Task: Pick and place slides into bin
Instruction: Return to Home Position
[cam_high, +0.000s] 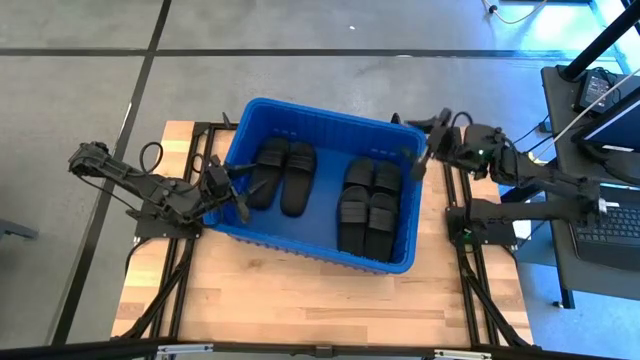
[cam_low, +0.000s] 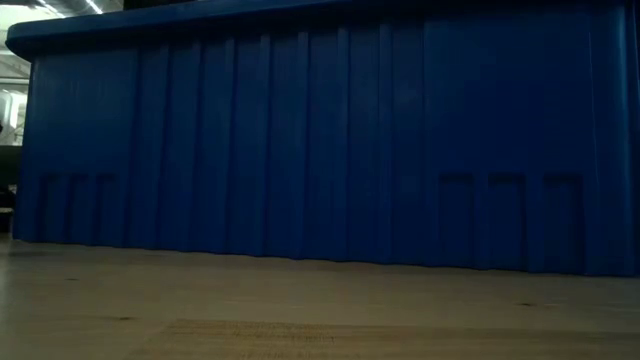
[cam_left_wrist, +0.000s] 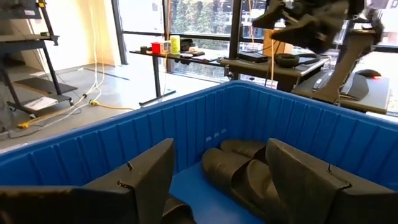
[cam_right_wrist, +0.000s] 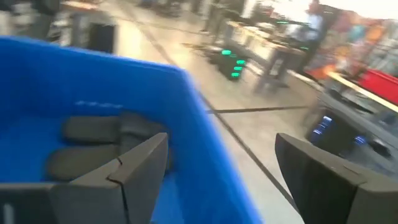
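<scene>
The blue bin (cam_high: 322, 113) stands on the wooden table, and its wall (cam_low: 320, 150) fills the low view. Several black slides lie flat on its floor: two at the left (cam_high: 283, 176) and several at the right (cam_high: 367, 203), the right ones also seen in the left wrist view (cam_left_wrist: 239, 167). My left gripper (cam_high: 238, 188) hangs open and level over the bin's left rim, with nothing between its fingers (cam_left_wrist: 221, 180). My right gripper (cam_high: 420, 160) hangs open above the bin's far right corner, also with nothing between its fingers (cam_right_wrist: 221, 180).
Bare wooden table (cam_high: 300, 300) lies in front of the bin. Dark frame rails (cam_high: 470, 290) run along both sides of the table. A desk with a keyboard (cam_high: 610, 225) stands off the right edge. The right arm (cam_left_wrist: 305, 18) shows high across the bin in the left wrist view.
</scene>
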